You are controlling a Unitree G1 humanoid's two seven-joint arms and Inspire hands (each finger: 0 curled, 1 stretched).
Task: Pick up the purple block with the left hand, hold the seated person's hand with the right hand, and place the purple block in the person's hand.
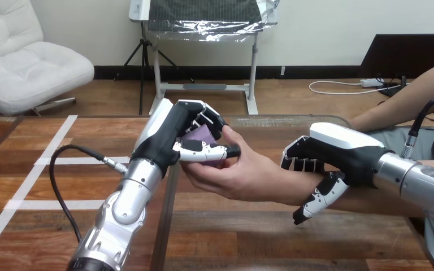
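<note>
Above the middle of the wooden table (260, 237), the purple block (199, 134) sits in the grasp of the left hand (169, 132). Only a small patch of the block shows, between the curled fingers (206, 116) above it and the thumb (203, 151) lying under it, so the hand is closed on it in a pinch. The block hangs clear of the tabletop, in the person's hand (234, 172), which holds it from the right with the back of the hand towards the camera. Whether the robot's thumb touches the palm cannot be told. The person's own thumb rises beside the tips of the robot's fingers.

The person's arm reaches in from the view's right, and the right hand (339, 149) is at the person's wrist (281, 187). Its fingers curl down over the top of the wrist and its thumb points down across the near side.

The left arm rises from the bottom edge, left of centre, and the right arm enters from the right edge. Strips of white tape (34, 186) lie on the table's left part, well apart from both hands.
</note>
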